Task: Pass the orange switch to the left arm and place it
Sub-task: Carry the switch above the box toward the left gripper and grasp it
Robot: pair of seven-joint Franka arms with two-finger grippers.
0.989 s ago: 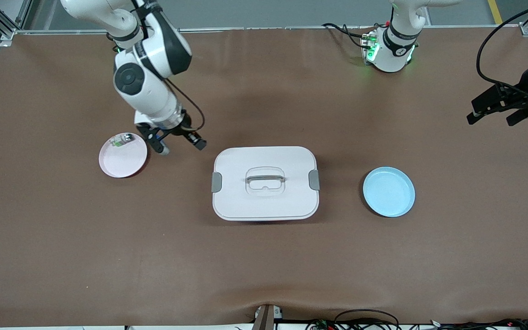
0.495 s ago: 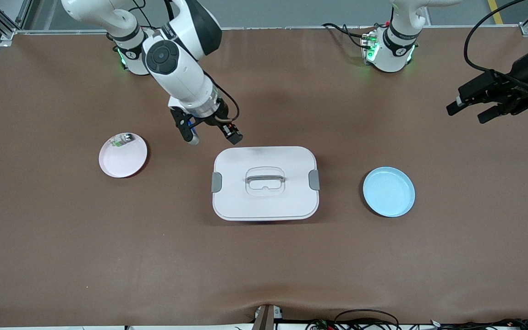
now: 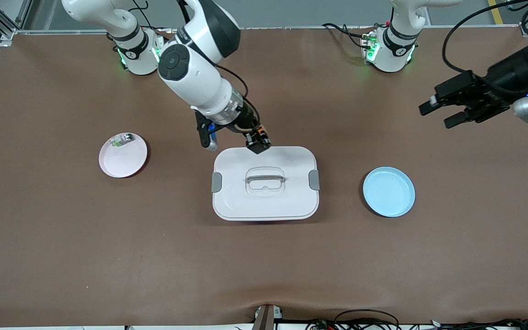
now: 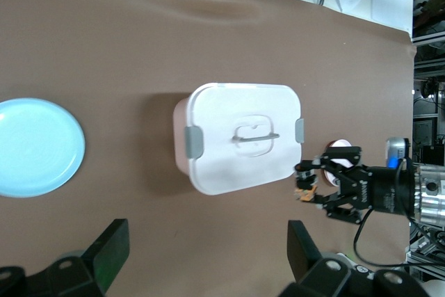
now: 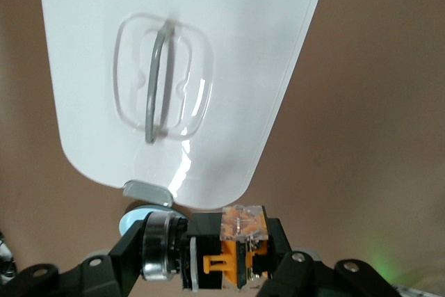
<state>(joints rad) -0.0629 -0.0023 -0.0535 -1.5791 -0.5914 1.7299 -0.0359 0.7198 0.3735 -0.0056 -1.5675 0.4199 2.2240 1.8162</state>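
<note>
The right pincer is clamped on the orange switch, up in the air over the box at its edge nearest the robots' bases. Its fingers hide most of the switch in the front view. The left pincer hangs fully spread and empty over bare counter, well apart from the blue plate.

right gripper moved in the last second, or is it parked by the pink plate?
Yes. The right gripper, shut on the orange switch, has gone from beside the pink plate toward the left arm's end, now over the box edge.
</note>
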